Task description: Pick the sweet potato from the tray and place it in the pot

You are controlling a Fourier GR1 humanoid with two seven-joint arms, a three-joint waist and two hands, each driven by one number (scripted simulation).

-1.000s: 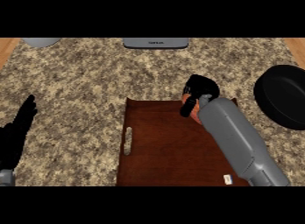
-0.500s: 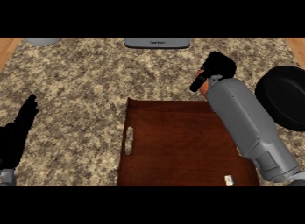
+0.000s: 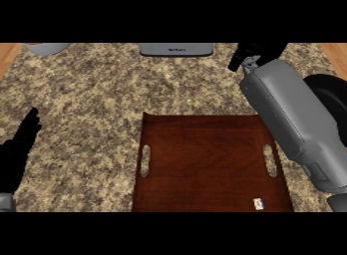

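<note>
Finds the right hand beyond the far right corner of the tray, partly cut off at the view's top. Cannot tell whether clenched or released. Sees no sweet potato anywhere on the tray; presumably hidden inside that hand, long axis unreadable. Places the pot off the tray's right side, partly behind the forearm, so calls for a move back and rightward. Notes the left hand resting released off the tray's left side. Against half a second ago: right hand farther from the tray, orange tip gone from sight.
</note>
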